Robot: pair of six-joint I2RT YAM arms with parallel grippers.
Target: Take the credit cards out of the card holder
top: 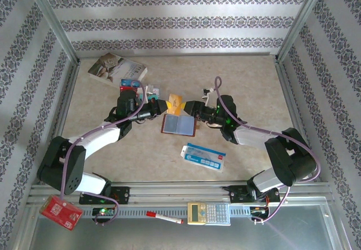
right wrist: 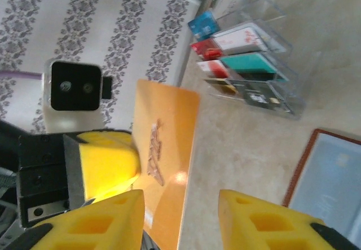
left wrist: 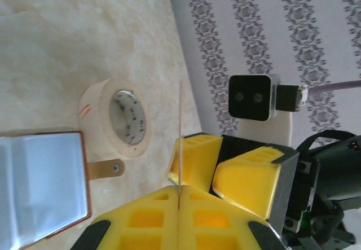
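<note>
The card holder (top: pixel 178 125) lies open on the table, its clear sleeves facing up; it also appears as the card holder (left wrist: pixel 39 188) and the card holder (right wrist: pixel 333 176). Just above it, a yellow-gold credit card (top: pixel 175 102) hangs between the two grippers. My left gripper (top: pixel 163 108) is shut on this card, which is seen edge-on as a thin line (left wrist: pixel 179 143) rising from the closed left gripper (left wrist: pixel 179 189). My right gripper (right wrist: pixel 186 222) stands open, with the flat face of the card (right wrist: pixel 166 159) beside its left finger and no pad pressing on it.
A clear rack (right wrist: pixel 248 69) holding several cards stands behind. A tape roll (left wrist: pixel 115 117) sits beside the holder. A book (top: pixel 117 68) lies far left and a blue-and-white packet (top: pixel 203 157) in front. On the near rail lie a red packet (top: pixel 61 213), pen (top: pixel 164 217) and calculator (top: pixel 208 213).
</note>
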